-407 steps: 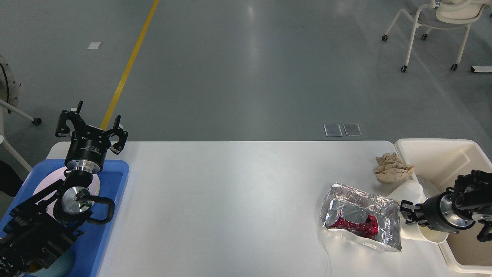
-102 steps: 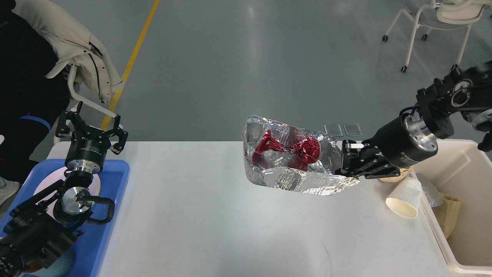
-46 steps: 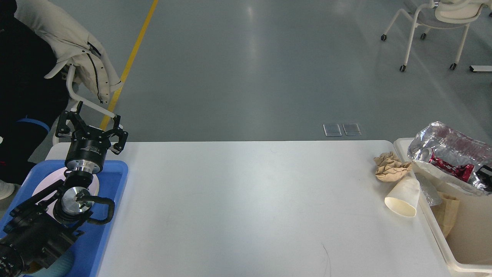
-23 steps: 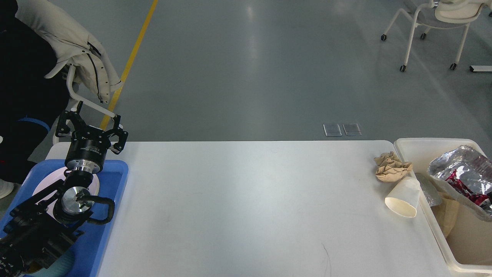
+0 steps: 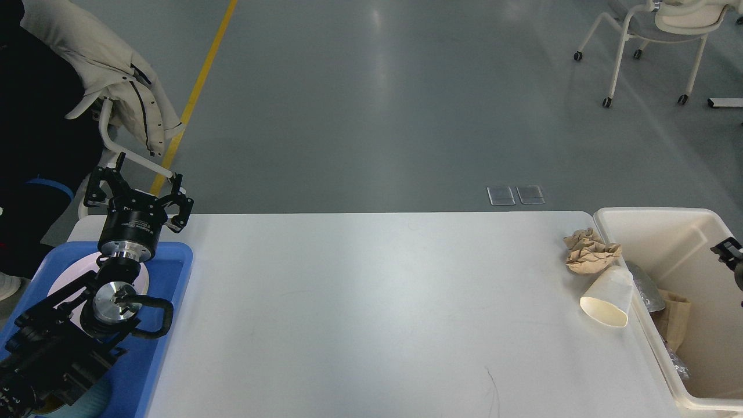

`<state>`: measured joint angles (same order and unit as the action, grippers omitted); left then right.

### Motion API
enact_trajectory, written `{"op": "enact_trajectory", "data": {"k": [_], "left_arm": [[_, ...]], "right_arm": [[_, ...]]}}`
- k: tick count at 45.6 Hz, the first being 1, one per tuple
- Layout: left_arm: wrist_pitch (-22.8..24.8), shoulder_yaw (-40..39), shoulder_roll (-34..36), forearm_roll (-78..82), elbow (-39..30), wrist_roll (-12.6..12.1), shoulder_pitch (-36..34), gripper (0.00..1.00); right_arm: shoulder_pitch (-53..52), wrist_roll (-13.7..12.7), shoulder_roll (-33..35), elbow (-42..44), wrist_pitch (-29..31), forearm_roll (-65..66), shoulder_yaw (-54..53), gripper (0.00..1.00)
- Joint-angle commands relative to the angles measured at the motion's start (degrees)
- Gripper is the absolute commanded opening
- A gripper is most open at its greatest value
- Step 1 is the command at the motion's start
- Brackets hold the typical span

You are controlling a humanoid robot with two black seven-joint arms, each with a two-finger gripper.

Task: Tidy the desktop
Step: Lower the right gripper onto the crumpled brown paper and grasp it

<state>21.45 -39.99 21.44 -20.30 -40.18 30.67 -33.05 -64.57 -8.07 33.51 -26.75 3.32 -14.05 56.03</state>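
The white surface (image 5: 371,313) fills the middle of my view, and most of it now lies bare: the crumpled foil tray with the red wrapper, which I held over the cream bin (image 5: 656,223) half a second ago, is now in the bin, with only a silvery edge of it showing. My right hand (image 5: 728,251) has pulled back to the 3 o'clock edge, above the bin; only a dark tip of it shows, so I cannot tell whether its fingers are apart or together. Two things remain on the surface at 3 o'clock, close to the bin's near wall: a crumpled brown paper ball (image 5: 591,251) and, just below it, a white paper cup (image 5: 608,296) lying on its side. My left hand (image 5: 141,188) has not moved; it hovers at 9 o'clock above the blue tray (image 5: 165,325), fingers spread apart and holding nothing.
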Motion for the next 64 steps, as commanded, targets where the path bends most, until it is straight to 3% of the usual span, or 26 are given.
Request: {"op": "enact_trajectory", "data": {"k": [1, 6, 10, 23, 28, 33, 37, 43, 51, 58, 64], "left_arm": [[0.0, 0.0, 0.01, 0.0, 0.01, 0.0, 0.0, 0.97], [0.0, 0.0, 0.01, 0.0, 0.01, 0.0, 0.0, 0.97], [0.0, 0.0, 0.01, 0.0, 0.01, 0.0, 0.0, 0.97], [0.0, 0.0, 0.01, 0.0, 0.01, 0.0, 0.0, 0.97], [0.0, 0.0, 0.01, 0.0, 0.01, 0.0, 0.0, 0.97], [0.0, 0.0, 0.01, 0.0, 0.01, 0.0, 0.0, 0.97], [0.0, 0.0, 0.01, 0.0, 0.01, 0.0, 0.0, 0.97], [0.0, 0.0, 0.01, 0.0, 0.01, 0.0, 0.0, 0.97], [0.0, 0.0, 0.01, 0.0, 0.01, 0.0, 0.0, 0.97], [0.0, 0.0, 0.01, 0.0, 0.01, 0.0, 0.0, 0.97], [0.0, 0.0, 0.01, 0.0, 0.01, 0.0, 0.0, 0.97]], "right_arm": [[-7.48, 5.59, -0.9, -3.56, 2.04, 3.76, 0.13, 1.0], [-17.14, 8.86, -0.46, -13.13, 10.37, 9.91, 0.74, 1.0], [-25.32, 9.04, 0.06, -22.62, 15.13, 13.43, 1.09, 1.0], [-51.78, 8.86, -0.64, -60.59, 21.28, 18.36, 1.27, 1.0], [-58.2, 8.51, -1.52, -69.21, 28.75, 18.54, 1.01, 1.0], [-60.41, 8.42, -3.1, -73.09, 30.34, 18.45, 0.83, 1.0], [-59.97, 8.42, -3.36, -72.74, 29.38, 18.45, 0.74, 1.0], [-53.48, 7.98, -3.54, -66.87, 23.41, 18.62, 1.62, 1.0], [-34.33, 7.45, -6.52, -43.24, 13.57, 18.8, 4.26, 1.0], [-17.62, 7.81, -7.05, -22.14, 8.37, 18.1, 3.21, 1.0], [-9.79, 7.81, -8.2, -14.74, 6.0, 18.01, -0.48, 1.0]]}}
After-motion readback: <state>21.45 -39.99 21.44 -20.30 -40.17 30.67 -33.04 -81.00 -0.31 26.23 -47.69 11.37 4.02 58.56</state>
